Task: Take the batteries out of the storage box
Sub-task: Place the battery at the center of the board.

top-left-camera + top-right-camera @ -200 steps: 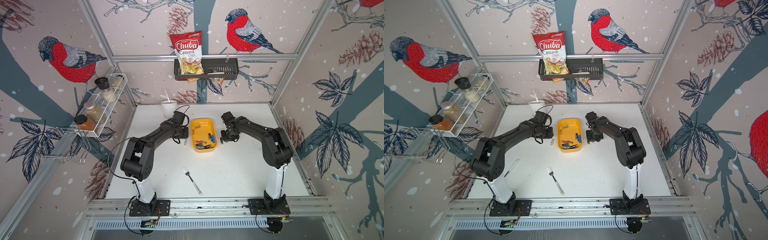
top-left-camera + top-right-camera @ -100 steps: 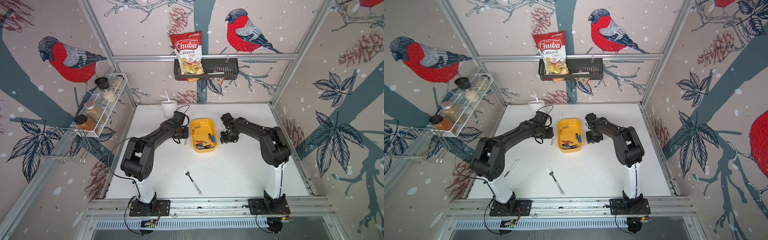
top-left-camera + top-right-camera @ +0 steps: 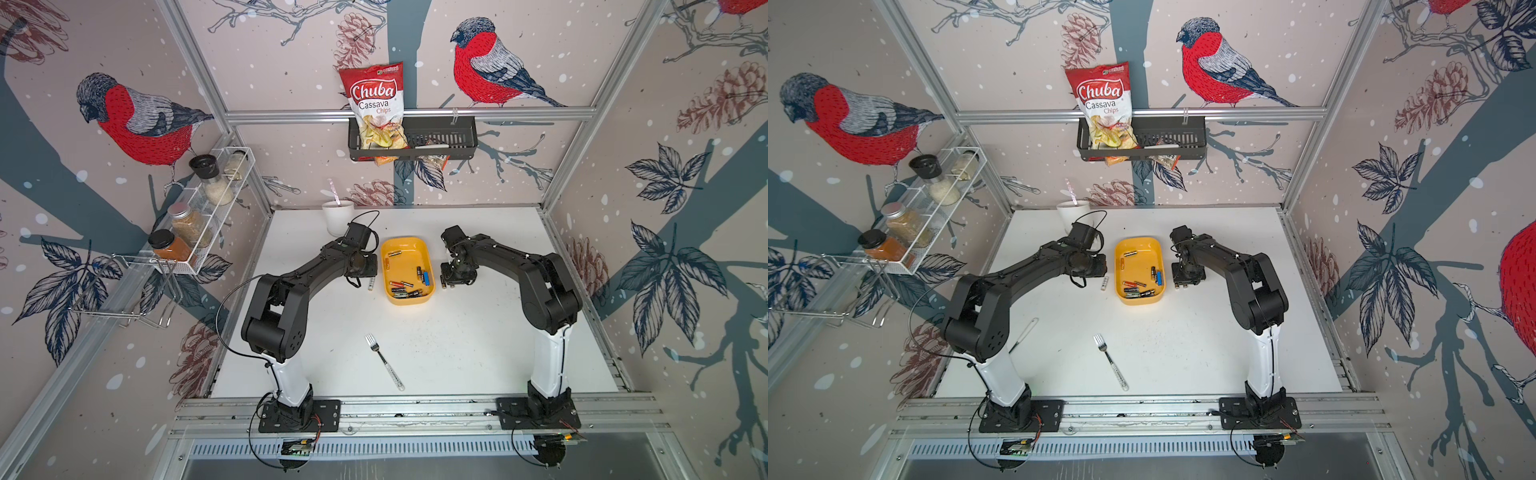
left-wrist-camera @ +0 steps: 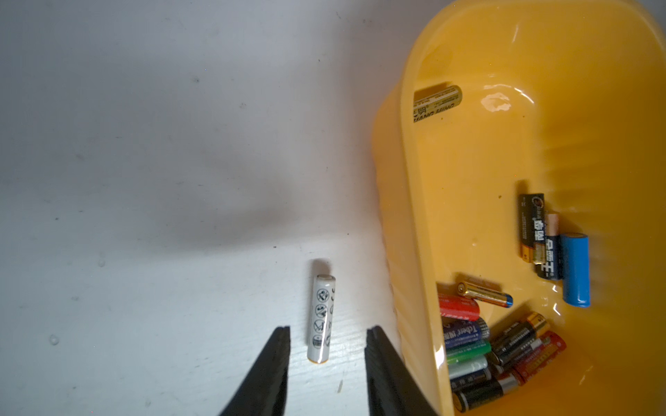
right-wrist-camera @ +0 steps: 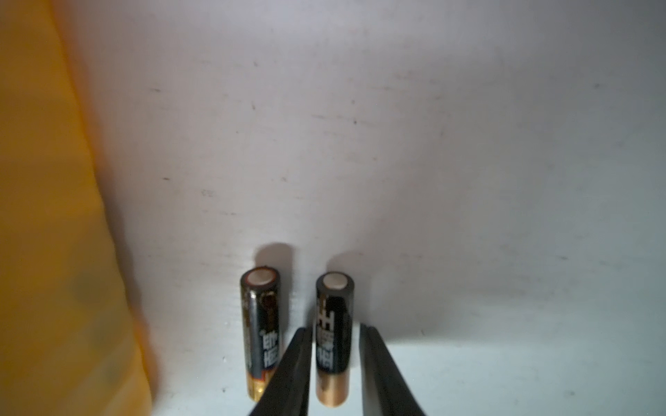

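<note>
The yellow storage box (image 3: 406, 241) (image 3: 1140, 243) sits mid-table with several batteries (image 3: 409, 286) (image 4: 497, 353) piled at its near end. My left gripper (image 4: 328, 329) (image 3: 368, 272) is open just left of the box. A white battery (image 4: 320, 318) (image 3: 371, 284) lies on the table between and just beyond its fingertips, untouched. My right gripper (image 5: 336, 328) (image 3: 455, 282) is right of the box. Its jaws stand slightly apart around a black battery (image 5: 333, 324) lying on the table, with a gap on one side. A second black battery (image 5: 261, 331) lies beside it.
A fork (image 3: 384, 361) lies near the front middle of the table. A white cup (image 3: 338, 216) stands at the back, behind my left wrist. A thin metal tool (image 3: 1025, 332) lies by the left arm. The black wall basket (image 3: 440, 137) and spice rack (image 3: 199, 216) hang off the table.
The right arm has shifted slightly beside the box, low over the table. The left arm has not moved.
</note>
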`<move>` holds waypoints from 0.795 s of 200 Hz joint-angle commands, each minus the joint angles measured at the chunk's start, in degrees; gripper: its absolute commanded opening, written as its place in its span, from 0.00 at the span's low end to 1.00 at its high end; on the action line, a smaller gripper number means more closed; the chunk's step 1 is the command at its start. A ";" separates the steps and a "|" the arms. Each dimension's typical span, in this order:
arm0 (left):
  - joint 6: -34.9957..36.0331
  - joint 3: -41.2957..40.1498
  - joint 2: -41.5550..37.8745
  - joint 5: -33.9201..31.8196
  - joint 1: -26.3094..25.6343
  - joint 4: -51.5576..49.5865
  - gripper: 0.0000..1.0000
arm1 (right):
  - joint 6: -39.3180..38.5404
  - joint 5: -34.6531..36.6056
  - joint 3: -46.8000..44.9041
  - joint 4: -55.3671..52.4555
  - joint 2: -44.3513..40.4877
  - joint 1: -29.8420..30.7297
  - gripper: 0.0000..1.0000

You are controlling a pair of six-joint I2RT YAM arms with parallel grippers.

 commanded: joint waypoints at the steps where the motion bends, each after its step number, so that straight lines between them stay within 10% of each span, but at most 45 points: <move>1: -0.05 0.29 -0.32 0.05 -0.23 -0.48 0.40 | 0.57 0.59 0.45 -0.50 -0.30 0.09 0.30; 159: -0.57 7.86 0.90 -0.91 -4.80 -3.72 0.40 | 0.58 1.48 4.10 -3.17 -3.30 0.00 0.30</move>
